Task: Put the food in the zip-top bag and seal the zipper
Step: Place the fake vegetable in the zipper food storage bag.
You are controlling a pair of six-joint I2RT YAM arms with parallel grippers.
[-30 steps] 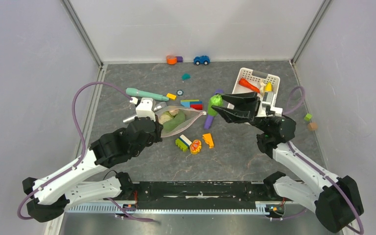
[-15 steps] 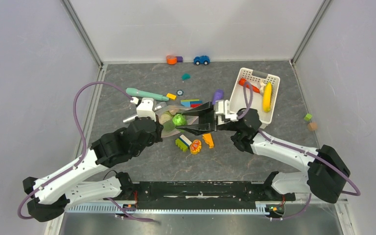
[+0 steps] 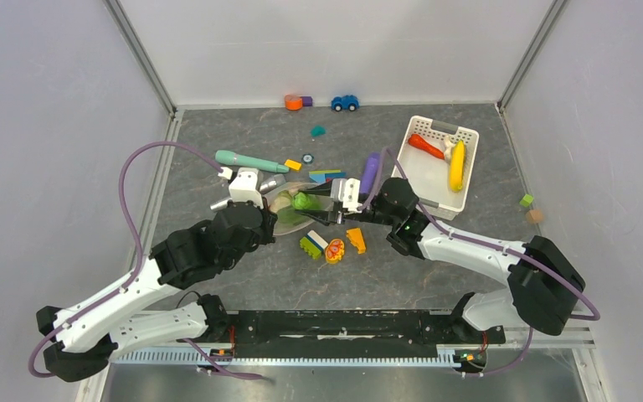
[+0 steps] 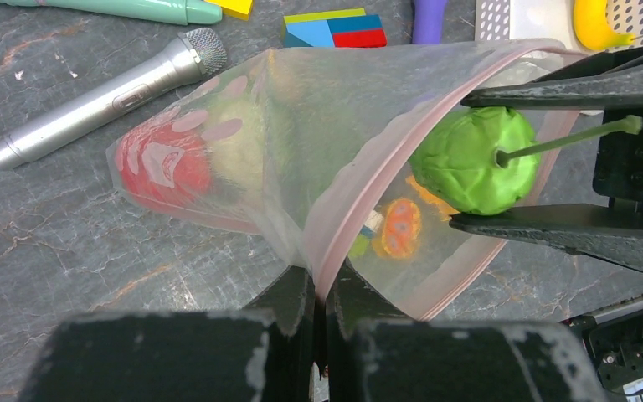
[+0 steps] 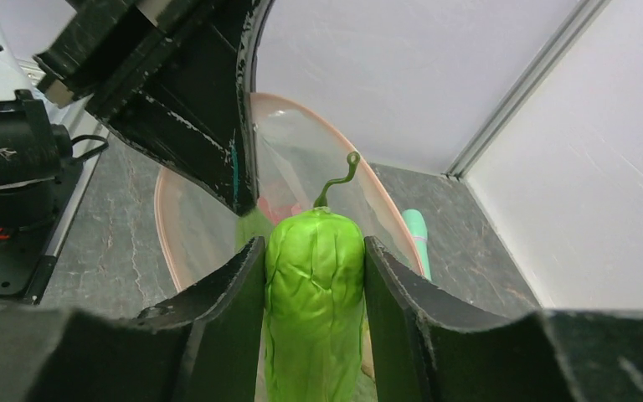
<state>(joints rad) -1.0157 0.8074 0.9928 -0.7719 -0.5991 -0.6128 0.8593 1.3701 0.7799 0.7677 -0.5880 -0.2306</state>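
The left gripper is pinched tight on the zipper of the bag, whose mouth gapes. The right gripper clasps a green vegetable just at the bag's mouth. A tomato lies deep inside the bag. A banana lies well right of the bag.

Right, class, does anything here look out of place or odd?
Yes: a silver toy microphone lies right beside the zip-top bag, with building blocks scattered nearby. Neither is food, so both look out of place.
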